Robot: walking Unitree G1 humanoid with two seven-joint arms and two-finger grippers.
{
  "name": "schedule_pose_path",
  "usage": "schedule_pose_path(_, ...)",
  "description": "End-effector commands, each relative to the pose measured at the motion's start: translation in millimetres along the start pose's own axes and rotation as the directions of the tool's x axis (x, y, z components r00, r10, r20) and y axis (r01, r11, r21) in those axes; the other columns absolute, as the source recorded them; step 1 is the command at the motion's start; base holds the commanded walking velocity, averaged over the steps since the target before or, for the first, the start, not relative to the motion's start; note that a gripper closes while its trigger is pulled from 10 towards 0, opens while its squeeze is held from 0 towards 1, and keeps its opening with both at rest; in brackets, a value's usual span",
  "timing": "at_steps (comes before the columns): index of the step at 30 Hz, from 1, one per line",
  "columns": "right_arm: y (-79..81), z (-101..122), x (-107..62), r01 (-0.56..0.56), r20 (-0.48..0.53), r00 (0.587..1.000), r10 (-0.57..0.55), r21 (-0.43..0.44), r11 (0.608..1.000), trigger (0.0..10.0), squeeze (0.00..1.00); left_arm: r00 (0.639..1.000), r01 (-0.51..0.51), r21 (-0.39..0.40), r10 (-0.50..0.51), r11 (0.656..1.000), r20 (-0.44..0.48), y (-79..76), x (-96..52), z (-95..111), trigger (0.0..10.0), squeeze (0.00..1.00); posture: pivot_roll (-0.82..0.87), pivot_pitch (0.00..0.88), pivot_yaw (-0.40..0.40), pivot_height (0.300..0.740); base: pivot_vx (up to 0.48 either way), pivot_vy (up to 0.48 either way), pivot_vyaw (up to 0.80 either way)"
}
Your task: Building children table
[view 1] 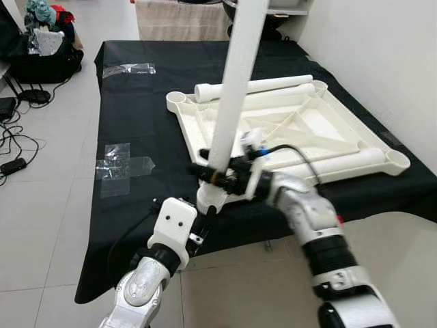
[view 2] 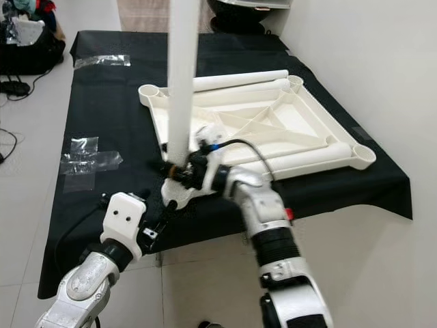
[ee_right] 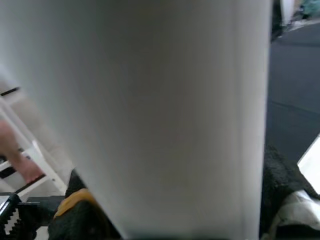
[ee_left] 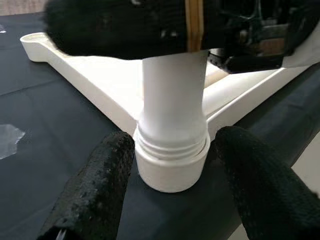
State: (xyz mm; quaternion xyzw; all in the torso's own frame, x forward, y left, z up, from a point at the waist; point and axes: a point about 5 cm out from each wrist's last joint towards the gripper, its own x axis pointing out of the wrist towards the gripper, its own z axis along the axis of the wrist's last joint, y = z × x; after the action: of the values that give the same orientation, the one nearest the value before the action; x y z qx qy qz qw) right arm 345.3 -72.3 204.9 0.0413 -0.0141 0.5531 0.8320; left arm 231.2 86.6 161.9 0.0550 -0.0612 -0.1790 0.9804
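The white table top (view 1: 307, 126) lies upside down on a black-covered table. One white leg (view 1: 235, 82) stands upright in the near-left corner socket (ee_left: 172, 170). My right gripper (view 1: 218, 176) is shut on this leg just above the socket; its black finger (ee_left: 125, 25) wraps the tube. My left gripper (ee_left: 172, 145) is open just below, at the table's front edge, with one finger (ee_left: 100, 190) on each side of the socket. Three more white legs (view 1: 263, 87) (view 1: 334, 164) lie loose on the table top.
Clear tape pieces (view 1: 119, 164) (view 1: 130, 68) stick to the black cloth (view 1: 136, 116). A white wall (view 1: 382, 61) runs along the right. Bags (view 1: 44, 41) and cables (view 1: 13, 137) lie on the tiled floor at the far left.
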Motion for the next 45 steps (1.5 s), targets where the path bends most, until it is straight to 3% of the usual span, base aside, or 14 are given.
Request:
schedule_pose_path(1, 1.0, -1, 1.4, -0.026, -0.016, 1.0, 0.025, -0.013, 1.0, 5.1, 0.0, 1.0, 0.011, -0.008, -0.011, 1.0, 0.0, -3.0, -0.9, -1, 10.0, 0.0, 0.08, 0.165, -0.134, 0.74, 0.0, 0.0, 0.0)
schedule_pose_path(2, -5.6, -1, 4.2, 0.068, -0.016, 0.998, -0.068, -0.042, 0.997, 0.0, 0.0, 1.0, 0.01, -0.008, -0.01, 1.0, -0.001, -3.0, -0.9, -1, 10.0, 0.0, 0.08, 0.167, -0.134, 0.74, 0.0, 0.0, 0.0)
schedule_pose_path(9, -36.4, 4, -0.8, 0.545, 0.05, 0.839, -0.542, -0.097, 0.833, 0.0, 0.0, 1.0, 0.009, -0.009, -0.009, 1.0, -0.001, -2.6, -0.9, -2, 10.0, 0.0, 0.07, 0.166, -0.134, 0.74, 0.0, 0.0, 0.0)
schedule_pose_path(15, -53.9, -3, -39.0, 0.933, 0.039, 0.36, -0.932, -0.051, 0.357, 0.0, 0.0, 1.0, 0.01, -0.008, -0.01, 1.0, -0.001, -2.5, -0.4, -2, 10.0, 0.0, 0.07, 0.164, -0.131, 0.74, 0.0, 0.0, 0.0)
schedule_pose_path(18, -52.9, -5, -42.6, 0.951, 0.031, 0.308, -0.951, -0.042, 0.307, 0.0, 0.0, 1.0, 0.01, -0.007, -0.01, 1.0, -0.001, -2.5, -0.4, -2, 10.0, 0.0, 0.07, 0.164, -0.131, 0.74, 0.0, 0.0, 0.0)
schedule_pose_path(22, -39.1, -10, -49.9, 0.995, 0.035, 0.101, -0.994, -0.004, 0.101, 0.0, 0.0, 1.0, 0.01, -0.006, -0.01, 1.0, -0.001, -2.9, -0.2, -2, 10.0, 0.0, 0.07, 0.155, -0.133, 0.74, 0.0, 0.0, 0.0)
schedule_pose_path(23, -36.6, -10, -46.1, 0.995, 0.034, 0.103, -0.994, 0.012, 0.104, 3.0, 0.0, 1.0, 0.01, -0.006, -0.01, 1.0, -0.001, -3.0, -0.2, -2, 10.0, 0.0, 0.07, 0.155, -0.133, 0.74, 0.0, 0.0, 0.0)
schedule_pose_path(24, -33.8, -9, -40.8, 0.99, 0.052, 0.134, -0.99, 0.031, 0.136, 10.0, 0.0, 1.0, 0.01, -0.006, -0.01, 1.0, -0.001, -3.2, -0.2, -3, 10.0, 0.0, 0.07, 0.153, -0.132, 0.74, 0.0, 0.0, 0.0)
schedule_pose_path(26, -32.0, -8, -36.8, 0.987, 0.065, 0.151, -0.986, 0.044, 0.154, 10.0, 0.0, 1.0, 0.011, -0.007, -0.011, 1.0, -0.001, -3.2, -0.3, -3, 10.0, 0.0, 0.07, 0.153, -0.132, 0.74, 0.0, 0.0, 0.0)
schedule_pose_path(27, -28.1, -1, -27.5, 0.968, 0.127, 0.237, -0.963, 0.055, 0.245, 10.0, 1.0, 1.0, 0.012, -0.008, -0.012, 1.0, -0.001, -3.7, -0.3, -3, 10.0, 0.0, 0.07, 0.149, -0.134, 0.74, 0.0, 0.0, 0.0)
schedule_pose_path(33, -28.2, 11, -25.8, 0.951, 0.196, 0.282, -0.939, 0.07, 0.301, 10.0, 1.0, 1.0, 0.015, -0.01, -0.015, 1.0, -0.001, -4.7, -0.1, -3, 10.0, 0.0, 0.07, 0.145, -0.138, 0.74, 0.0, 0.0, 0.0)
schedule_pose_path(34, -27.4, 15, -22.3, 0.926, 0.217, 0.344, -0.914, 0.081, 0.368, 10.0, 0.0, 1.0, 0.013, -0.01, -0.013, 1.0, -0.001, -4.6, -0.2, -3, 10.0, 0.0, 0.07, 0.144, -0.138, 0.74, 0.0, 0.0, 0.0)
schedule_pose_path(40, -22.6, 30, -15.3, 0.546, 0.264, 0.791, -0.552, 0.104, 0.832, 10.0, 0.0, 1.0, 0.013, -0.013, -0.013, 1.0, 0.0, -4.6, -0.3, -4, 10.0, 0.0, 0.07, 0.138, -0.137, 0.74, 0.0, 0.0, 0.0)
schedule_pose_path(45, -14.8, 27, -18.0, 0.298, 0.201, 0.932, -0.3, 0.043, 0.954, 10.0, 0.0, 1.0, 0.018, -0.014, -0.018, 1.0, 0.001, -5.5, -0.5, -4, 10.0, 0.0, 0.07, 0.134, -0.138, 0.74, 0.0, 0.0, 0.0)
